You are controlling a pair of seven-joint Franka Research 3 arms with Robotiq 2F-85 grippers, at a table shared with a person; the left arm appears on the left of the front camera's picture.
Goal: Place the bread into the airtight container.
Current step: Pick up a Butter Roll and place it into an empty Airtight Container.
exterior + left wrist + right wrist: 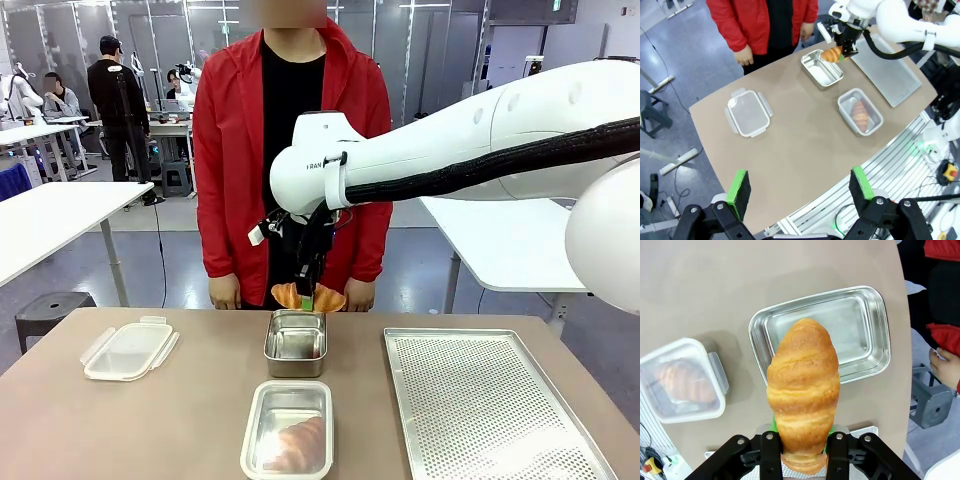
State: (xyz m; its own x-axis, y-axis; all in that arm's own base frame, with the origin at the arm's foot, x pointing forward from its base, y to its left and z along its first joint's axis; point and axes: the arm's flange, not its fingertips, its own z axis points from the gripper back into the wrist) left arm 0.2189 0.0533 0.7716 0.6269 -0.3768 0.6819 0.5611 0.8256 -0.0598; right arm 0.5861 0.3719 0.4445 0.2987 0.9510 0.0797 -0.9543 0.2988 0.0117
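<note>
The bread, a golden croissant (804, 390), is held around its middle in my right gripper (803, 456), which is shut on it. It hangs just above the far end of a bare steel pan (271, 345), in front of the person. The airtight container (290, 385), clear plastic with another croissant (297, 443) lying inside, stands nearer my side, directly before the pan. In the left wrist view the held croissant (831, 53) sits over the pan (815, 75), with the container (845, 102) beside it. My left gripper (800, 187) is open, high above the table's near edge.
The container's clear lid (128, 348) lies at the table's left. A large perforated metal tray (480, 400) covers the right side. The person in a red jacket stands at the far edge, hands (224, 292) hanging close to the table.
</note>
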